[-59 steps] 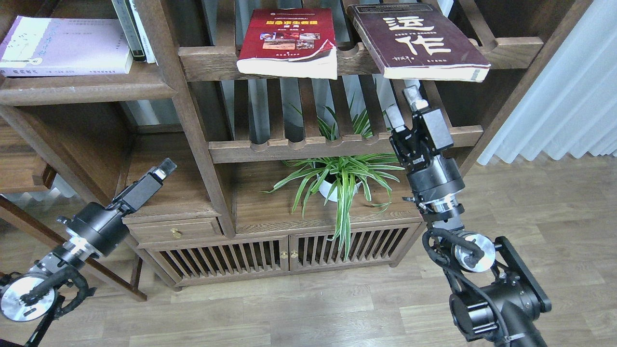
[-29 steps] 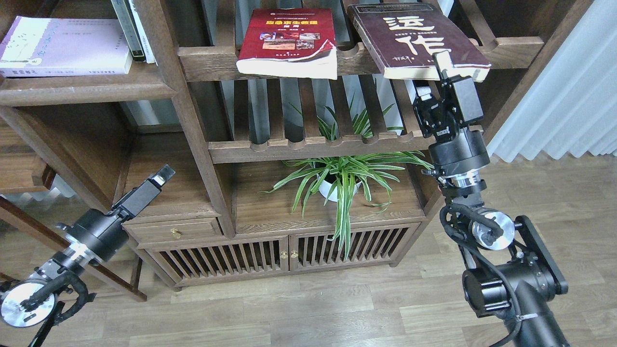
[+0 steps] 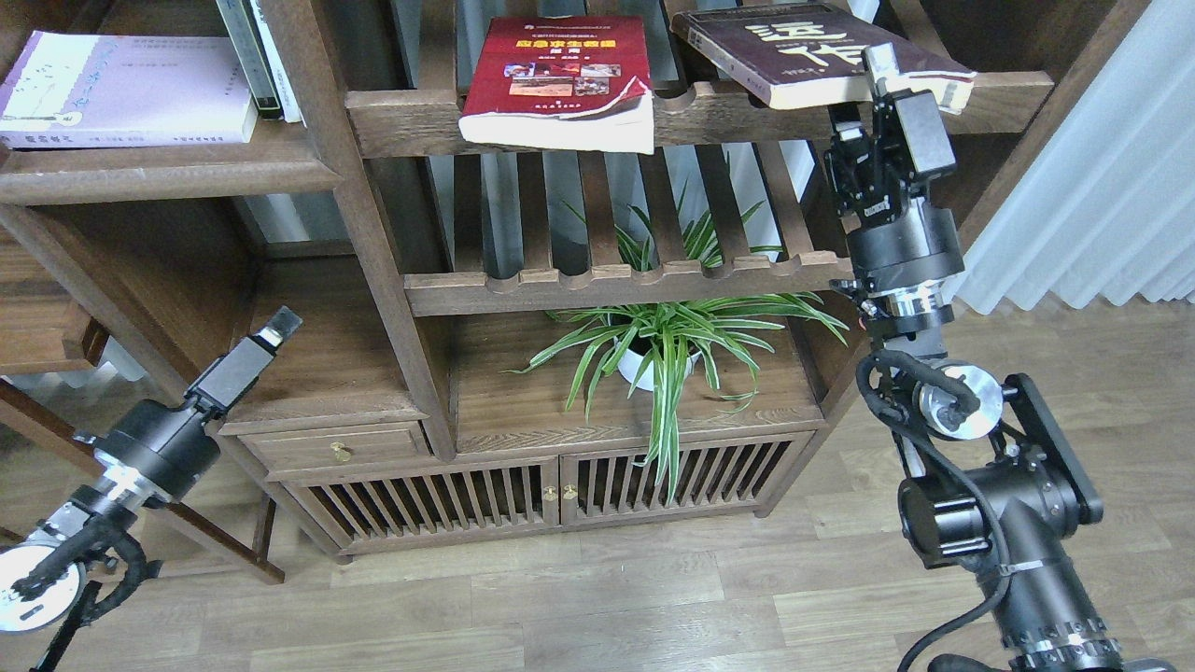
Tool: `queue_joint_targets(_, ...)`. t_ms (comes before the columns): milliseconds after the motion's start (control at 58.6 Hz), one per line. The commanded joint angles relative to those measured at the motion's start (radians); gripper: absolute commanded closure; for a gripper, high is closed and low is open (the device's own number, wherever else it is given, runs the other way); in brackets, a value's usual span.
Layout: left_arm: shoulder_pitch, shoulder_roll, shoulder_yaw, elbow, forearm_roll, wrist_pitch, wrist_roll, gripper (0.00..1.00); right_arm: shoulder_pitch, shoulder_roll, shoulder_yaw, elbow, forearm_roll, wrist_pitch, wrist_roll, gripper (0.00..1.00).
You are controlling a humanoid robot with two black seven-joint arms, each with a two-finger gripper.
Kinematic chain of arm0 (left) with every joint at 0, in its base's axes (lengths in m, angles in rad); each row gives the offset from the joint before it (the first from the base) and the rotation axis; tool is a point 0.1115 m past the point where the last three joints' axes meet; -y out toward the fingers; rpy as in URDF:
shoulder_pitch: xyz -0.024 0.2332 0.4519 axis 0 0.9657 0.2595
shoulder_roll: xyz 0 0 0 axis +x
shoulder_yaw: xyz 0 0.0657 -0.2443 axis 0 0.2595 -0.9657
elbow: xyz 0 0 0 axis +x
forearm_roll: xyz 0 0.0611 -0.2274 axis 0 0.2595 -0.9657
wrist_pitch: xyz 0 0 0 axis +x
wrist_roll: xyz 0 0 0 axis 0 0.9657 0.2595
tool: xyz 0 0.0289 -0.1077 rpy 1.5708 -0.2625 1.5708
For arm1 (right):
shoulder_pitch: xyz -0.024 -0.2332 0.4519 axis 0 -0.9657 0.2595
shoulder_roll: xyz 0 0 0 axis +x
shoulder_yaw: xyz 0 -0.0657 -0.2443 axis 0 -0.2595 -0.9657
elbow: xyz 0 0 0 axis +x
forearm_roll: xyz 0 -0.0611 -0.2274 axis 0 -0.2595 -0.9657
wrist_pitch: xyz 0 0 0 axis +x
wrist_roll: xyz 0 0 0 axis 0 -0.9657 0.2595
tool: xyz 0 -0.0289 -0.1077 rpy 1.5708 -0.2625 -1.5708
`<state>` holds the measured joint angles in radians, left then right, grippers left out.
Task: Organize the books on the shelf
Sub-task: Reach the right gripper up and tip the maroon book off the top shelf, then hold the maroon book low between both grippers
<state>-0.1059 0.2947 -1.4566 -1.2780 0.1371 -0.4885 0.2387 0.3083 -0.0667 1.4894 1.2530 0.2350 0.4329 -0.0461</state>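
The dark maroon book (image 3: 803, 51) with white characters lies on the upper slatted rack at top right, with its front edge tilted up. My right gripper (image 3: 866, 89) grips that front edge, one finger (image 3: 878, 62) on the cover and the other below. The red book (image 3: 560, 79) lies on the same rack, overhanging the rail. The pale lilac book (image 3: 121, 89) lies flat on the solid dark-brown shelf (image 3: 168, 173) at upper left. My left gripper (image 3: 278, 327) hangs low at left, away from all books, and its fingers cannot be told apart.
A few thin books (image 3: 257, 56) stand upright right of the lilac book. A second slatted rack (image 3: 607, 285) sits lower, above a potted spider plant (image 3: 653, 345) on a cabinet top. A white curtain (image 3: 1102, 159) hangs at the right.
My right gripper rose from under the rack to the maroon book's front edge and closed on it, and that edge has lifted. My left arm drifted down and left.
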Motion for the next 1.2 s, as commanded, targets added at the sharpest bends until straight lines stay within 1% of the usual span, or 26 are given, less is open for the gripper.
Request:
queue_joint_targets(0,-0.002,0.001,-0.013,0.0,0.001,0.0,0.004,0.07,-0.032,-0.022,0.002,0.002,0.003,0.009,-0.006,0.98)
queue_joint_targets(68,0.0,0.003,-0.024,0.0,0.001,0.0,0.005,0.07,-0.046,-0.033,0.002,0.005,0.007,0.018,-0.011,0.99)
queue_joint_targets(120,0.0,0.004,-0.028,0.003,0.001,0.0,0.007,0.07,-0.092,-0.044,0.0,0.019,0.026,0.027,-0.014,0.99)
queue_joint_targets(154,0.002,0.003,-0.028,0.012,0.001,0.0,0.005,0.07,-0.135,-0.051,-0.003,0.043,0.046,0.055,-0.015,1.0)
queue_joint_targets(222,0.003,0.003,-0.03,0.031,0.001,0.0,0.004,0.07,-0.187,-0.074,-0.012,0.086,0.067,0.056,-0.02,1.0)
queue_joint_targets(307,0.012,-0.008,-0.031,0.061,-0.005,0.0,-0.01,0.07,-0.311,-0.108,-0.018,0.178,0.087,0.056,-0.021,1.0)
queue_joint_targets(376,0.031,-0.011,-0.024,0.075,-0.031,0.0,-0.01,0.07,-0.417,-0.114,-0.023,0.248,0.087,0.056,-0.021,1.0)
queue_joint_targets(444,0.04,-0.016,-0.008,0.083,-0.063,0.0,-0.01,0.07,-0.509,-0.127,-0.024,0.289,0.087,0.056,-0.021,1.0)
queue_joint_targets(512,0.043,-0.026,0.019,0.106,-0.108,0.0,-0.012,0.07,-0.61,-0.137,-0.038,0.305,0.087,0.056,-0.021,1.0)
queue_joint_targets(563,0.043,-0.04,0.064,0.127,-0.158,0.0,-0.01,0.07,-0.704,-0.143,-0.096,0.309,0.087,0.056,-0.023,1.0)
queue_joint_targets(615,0.049,-0.046,0.122,0.131,-0.195,0.0,-0.01,0.08,-0.77,-0.125,-0.126,0.307,0.076,0.056,-0.043,1.0)
queue_joint_targets(666,0.066,-0.051,0.163,0.132,-0.208,0.0,-0.01,0.09,-0.798,-0.114,-0.124,0.309,0.072,0.056,-0.063,1.0)
queue_joint_targets(717,0.109,-0.068,0.241,0.132,-0.221,0.0,-0.013,0.09,-0.851,-0.085,-0.124,0.309,0.07,0.056,-0.095,1.0)
queue_joint_targets(768,0.129,-0.091,0.289,0.135,-0.237,0.0,-0.013,0.09,-0.887,-0.074,-0.138,0.307,0.07,0.056,-0.104,1.0)
queue_joint_targets(837,0.141,-0.121,0.34,0.152,-0.255,0.0,-0.015,0.09,-0.9,-0.079,-0.162,0.296,0.073,0.056,-0.106,1.0)
queue_joint_targets(854,0.15,-0.153,0.387,0.158,-0.28,0.0,-0.016,0.11,-0.894,-0.09,-0.205,0.272,0.081,0.056,-0.106,1.0)
queue_joint_targets(871,0.152,-0.16,0.396,0.157,-0.284,0.0,-0.016,0.11,-0.893,-0.091,-0.212,0.267,0.081,0.056,-0.106,1.0)
queue_joint_targets(922,0.175,-0.193,0.453,0.137,-0.316,0.0,-0.016,0.12,-0.87,-0.108,-0.264,0.234,0.081,0.056,-0.106,1.0)
queue_joint_targets(990,0.192,-0.209,0.518,0.112,-0.358,0.0,-0.021,0.11,-0.816,-0.114,-0.313,0.192,0.081,0.056,-0.106,1.0)
queue_joint_targets(1076,0.198,-0.21,0.599,0.103,-0.433,0.0,-0.052,0.11,-0.762,-0.119,-0.351,0.169,0.086,0.056,-0.106,1.0)
queue_joint_targets(1110,0.196,-0.21,0.645,0.103,-0.485,0.0,-0.076,0.11,-0.732,-0.12,-0.373,0.152,0.092,0.056,-0.106,1.0)
queue_joint_targets(1178,0.196,-0.21,0.676,0.095,-0.516,0.0,-0.096,0.1,-0.707,-0.114,-0.409,0.131,0.095,0.056,-0.107,1.0)
